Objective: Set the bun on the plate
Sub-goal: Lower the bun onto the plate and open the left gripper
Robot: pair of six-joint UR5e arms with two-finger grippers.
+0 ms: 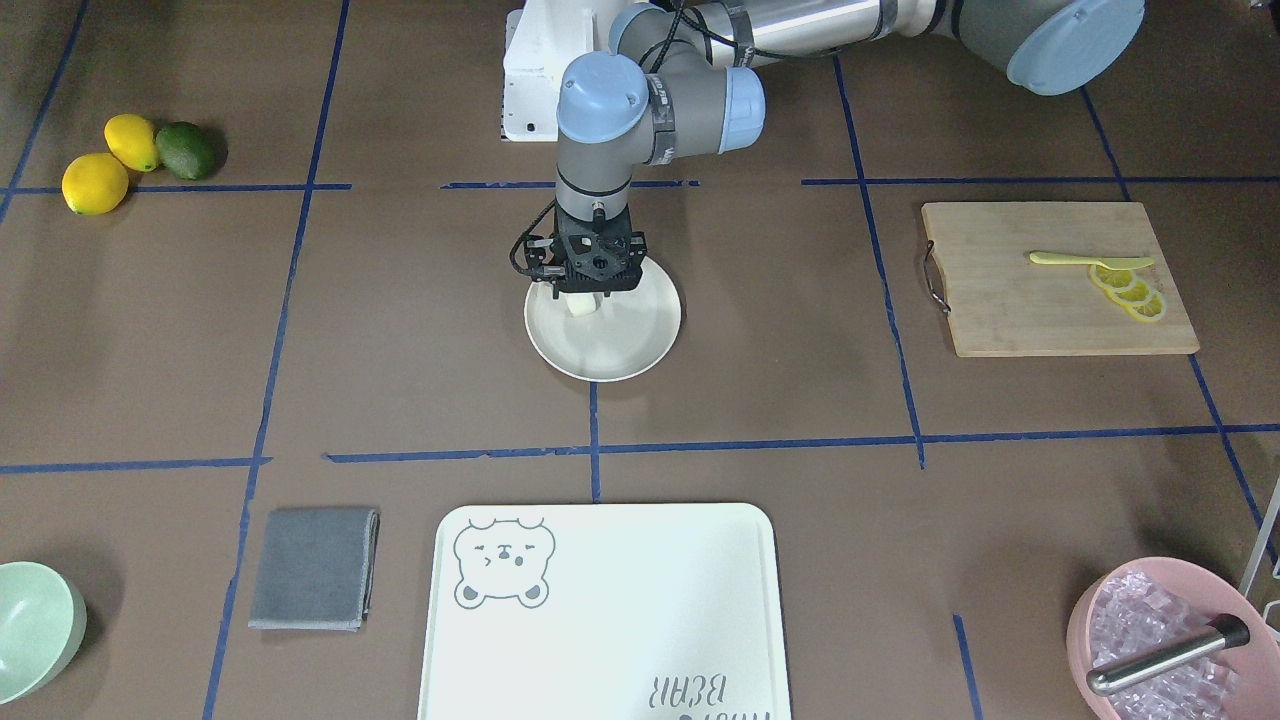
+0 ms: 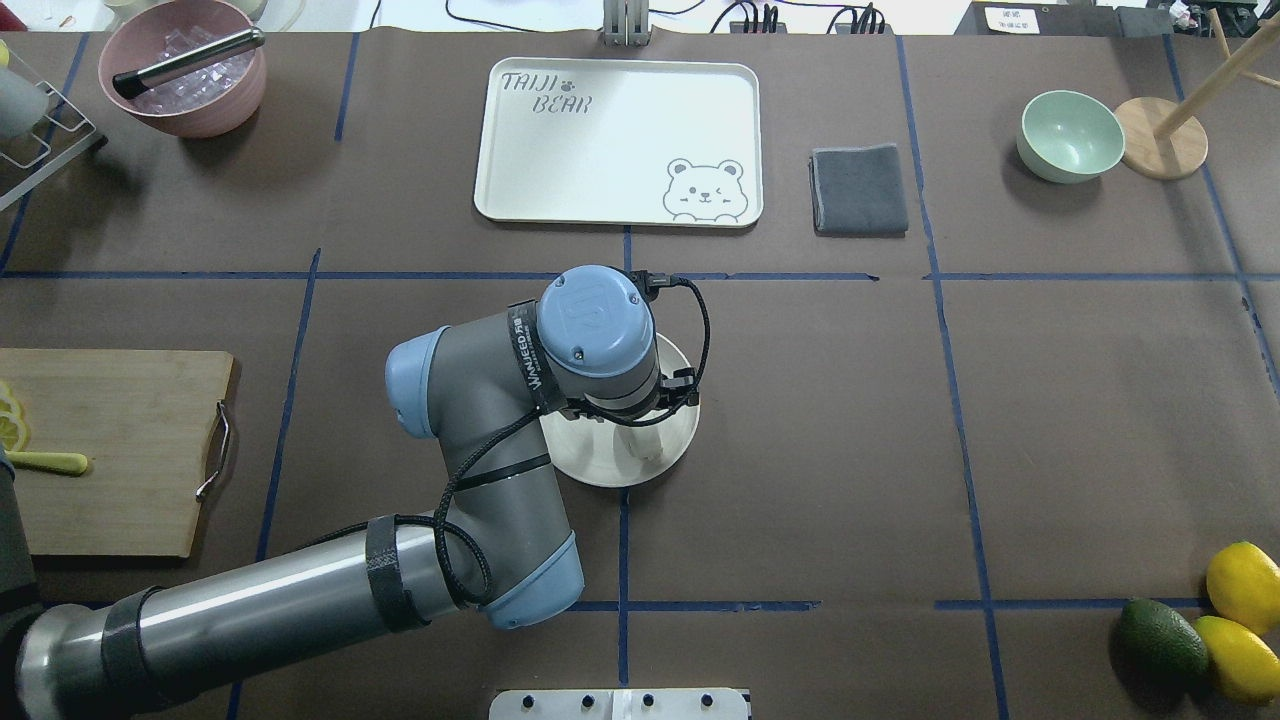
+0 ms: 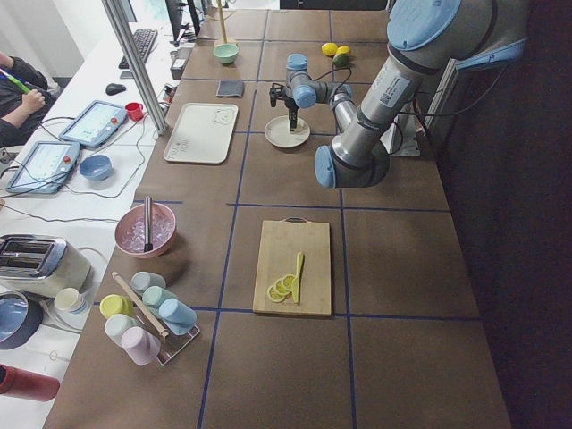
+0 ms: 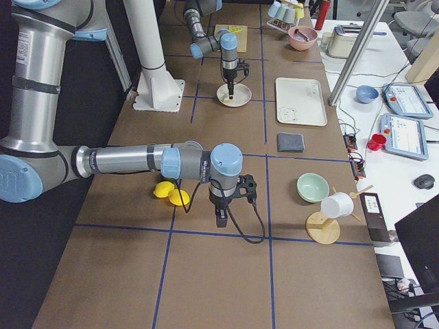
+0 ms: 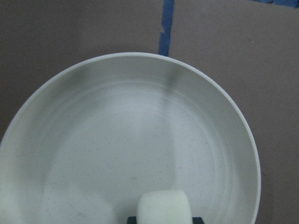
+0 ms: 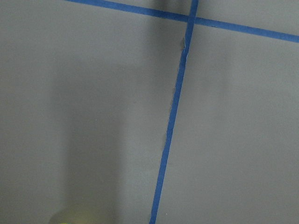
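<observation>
The round cream-white plate (image 1: pixel 625 345) lies at the table's middle, also seen in the overhead view as the plate (image 2: pixel 600 468). My left gripper (image 1: pixel 583 292) points straight down over the plate's half nearest the robot, opening around the small white bun (image 1: pixel 583 306). In the left wrist view the bun (image 5: pixel 163 205) sits at the bottom centre, low over the plate (image 5: pixel 140 140); whether it touches I cannot tell. My right gripper (image 4: pixel 221 218) shows only in the exterior right view, high over bare table, and I cannot tell its state.
A bear-print tray (image 1: pixel 600 610), a grey cloth (image 1: pixel 312 568) and a green bowl (image 1: pixel 35 625) lie along the far side. A cutting board (image 1: pixel 1055 280) with lemon slices is on my left. A pink ice bowl (image 1: pixel 1165 640) and lemons with an avocado (image 1: pixel 185 150) occupy corners.
</observation>
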